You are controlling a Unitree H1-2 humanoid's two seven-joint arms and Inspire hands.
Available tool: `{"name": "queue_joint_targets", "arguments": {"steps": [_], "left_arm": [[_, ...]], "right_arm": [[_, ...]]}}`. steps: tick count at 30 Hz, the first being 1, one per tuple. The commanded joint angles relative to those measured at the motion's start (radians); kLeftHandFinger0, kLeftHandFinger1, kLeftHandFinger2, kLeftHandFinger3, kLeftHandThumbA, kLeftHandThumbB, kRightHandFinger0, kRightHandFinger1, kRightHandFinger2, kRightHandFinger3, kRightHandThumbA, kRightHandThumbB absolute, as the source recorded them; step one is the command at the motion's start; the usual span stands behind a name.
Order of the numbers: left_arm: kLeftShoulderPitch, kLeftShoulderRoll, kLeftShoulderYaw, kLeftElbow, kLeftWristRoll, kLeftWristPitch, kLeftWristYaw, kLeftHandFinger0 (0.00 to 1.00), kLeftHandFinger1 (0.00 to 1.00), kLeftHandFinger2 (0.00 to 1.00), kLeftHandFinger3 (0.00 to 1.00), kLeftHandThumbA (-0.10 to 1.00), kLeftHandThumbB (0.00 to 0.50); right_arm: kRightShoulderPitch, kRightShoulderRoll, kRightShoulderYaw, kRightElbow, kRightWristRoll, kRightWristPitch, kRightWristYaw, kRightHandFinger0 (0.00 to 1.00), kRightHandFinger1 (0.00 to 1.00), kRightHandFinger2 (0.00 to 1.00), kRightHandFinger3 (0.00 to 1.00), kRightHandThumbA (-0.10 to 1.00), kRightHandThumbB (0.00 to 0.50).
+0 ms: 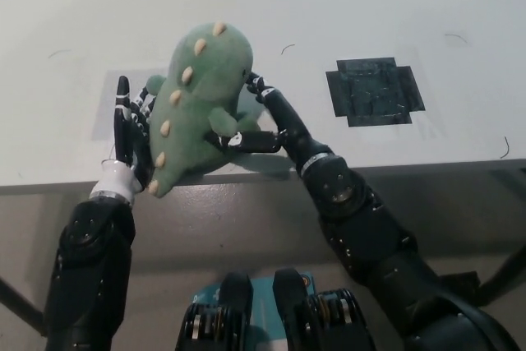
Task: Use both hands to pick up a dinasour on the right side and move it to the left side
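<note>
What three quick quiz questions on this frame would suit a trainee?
1. True or false: the green toy dinosaur is held between the left hand and the right hand.
2. What dark mark lies on the table to the dinosaur's right in the picture? A) a taped patch B) a plate C) a cup
3. Fill in: the dinosaur's spikes are ____ coloured.

Key: 1 true; 2 A, the taped patch; 3 cream.
</note>
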Motion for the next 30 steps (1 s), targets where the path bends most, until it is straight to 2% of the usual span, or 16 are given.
{"name": "queue_joint_targets", "arguments": {"steps": [1, 3, 6, 15, 20, 21, 23, 24, 27, 30], "left_arm": [[0.012, 0.035, -0.002, -0.028, -0.017, -0.005, -0.057, 1.00, 1.00, 1.00, 1.00, 1.00, 0.327], [0.040, 0.047, -0.007, -0.064, -0.016, 0.006, -0.072, 1.00, 1.00, 1.00, 1.00, 1.00, 0.302], [0.059, 0.065, -0.008, -0.079, -0.015, -0.001, -0.089, 1.00, 1.00, 1.00, 1.00, 1.00, 0.298], [0.151, 0.112, -0.023, -0.156, -0.021, -0.022, -0.148, 1.00, 1.00, 1.00, 1.00, 1.00, 0.332], [0.194, 0.132, -0.019, -0.209, -0.034, -0.028, -0.170, 1.00, 1.00, 1.00, 1.00, 1.00, 0.337], [0.205, 0.140, -0.022, -0.234, -0.032, -0.032, -0.177, 1.00, 1.00, 1.00, 1.00, 1.00, 0.366], [0.214, 0.148, -0.019, -0.257, -0.046, -0.042, -0.195, 1.00, 1.00, 1.00, 1.00, 1.00, 0.382], [0.213, 0.153, -0.020, -0.266, -0.044, -0.037, -0.194, 1.00, 1.00, 1.00, 1.00, 1.00, 0.398], [0.244, 0.154, -0.018, -0.312, -0.018, -0.034, -0.165, 1.00, 1.00, 1.00, 1.00, 1.00, 0.411], [0.294, 0.123, -0.028, -0.351, 0.009, -0.048, -0.137, 1.00, 1.00, 1.00, 1.00, 1.00, 0.421]], "right_arm": [[0.003, -0.013, -0.001, -0.101, -0.004, -0.015, 0.046, 1.00, 1.00, 1.00, 1.00, 1.00, 0.156], [0.028, -0.032, -0.002, -0.149, 0.002, -0.019, 0.069, 1.00, 1.00, 1.00, 1.00, 1.00, 0.171], [0.047, -0.043, -0.005, -0.191, 0.009, -0.022, 0.088, 1.00, 1.00, 1.00, 1.00, 1.00, 0.185], [0.154, -0.119, -0.002, -0.395, 0.012, 0.028, 0.158, 1.00, 1.00, 1.00, 1.00, 1.00, 0.204], [0.171, -0.140, -0.002, -0.416, 0.005, 0.029, 0.170, 1.00, 1.00, 1.00, 1.00, 1.00, 0.248], [0.176, -0.148, -0.005, -0.439, 0.008, 0.049, 0.177, 1.00, 1.00, 1.00, 1.00, 1.00, 0.244], [0.184, -0.159, -0.012, -0.463, 0.020, 0.037, 0.188, 1.00, 1.00, 1.00, 1.00, 1.00, 0.183], [0.182, -0.164, -0.017, -0.464, 0.025, 0.026, 0.191, 1.00, 1.00, 1.00, 1.00, 1.00, 0.169], [0.215, -0.175, -0.029, -0.513, 0.040, 0.024, 0.200, 1.00, 1.00, 1.00, 1.00, 1.00, 0.149], [0.287, -0.204, -0.055, -0.603, 0.063, 0.021, 0.207, 1.00, 1.00, 1.00, 1.00, 1.00, 0.159]]}}
